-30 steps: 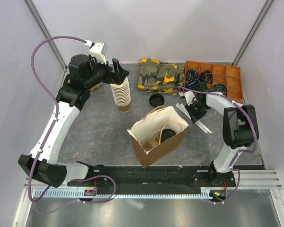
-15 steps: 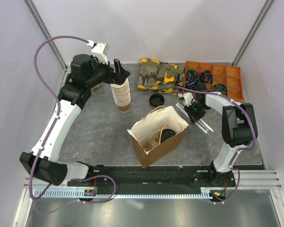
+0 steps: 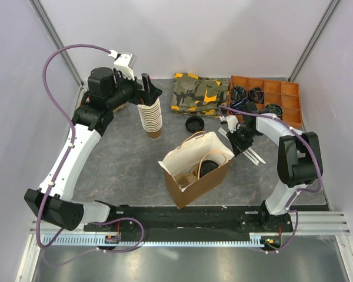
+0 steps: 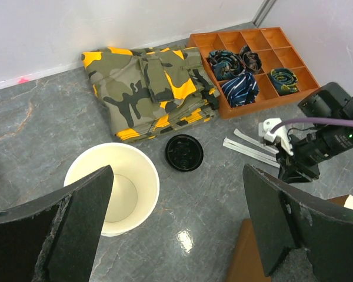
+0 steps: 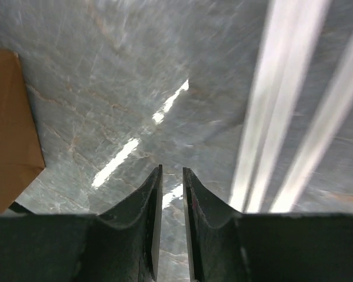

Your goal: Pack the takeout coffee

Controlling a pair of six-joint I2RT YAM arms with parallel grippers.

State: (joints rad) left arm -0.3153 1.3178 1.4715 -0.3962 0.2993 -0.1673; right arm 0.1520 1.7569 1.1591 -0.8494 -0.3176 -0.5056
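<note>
Two arms reach over the grey desk [image 3: 123, 164], one from each side. At the far left the left pincer [image 3: 146, 88] hangs just above a tall stack of lidless paper cups [image 3: 151, 117], its jaws spread wide with nothing between them; the left wrist view looks down between them into the cream inside of the top cup. The right pincer [image 5: 172, 170] points down at bare desk just right of the brown paper bag [image 3: 197, 188]. Its jaws are almost together, with only a thin slit left and nothing in it. A few flat white strips [image 5: 270, 106] lie on the desk just beside its fingers, not touched. The bag stands open in the middle of the desk, and the takeout coffee [image 3: 209, 168] sits inside it toward the right side, only its round black lid showing from above, next to the loop of a bag handle. Behind the bag a loose black lid [image 4: 184, 153] lies flat on the desk, near the front edge of a folded camouflage cloth [image 4: 153, 88]. To the right of the cloth sits an orange divided tray [image 4: 253, 106], with rolled ties [image 4: 238, 88] in several of its left compartments.
</note>
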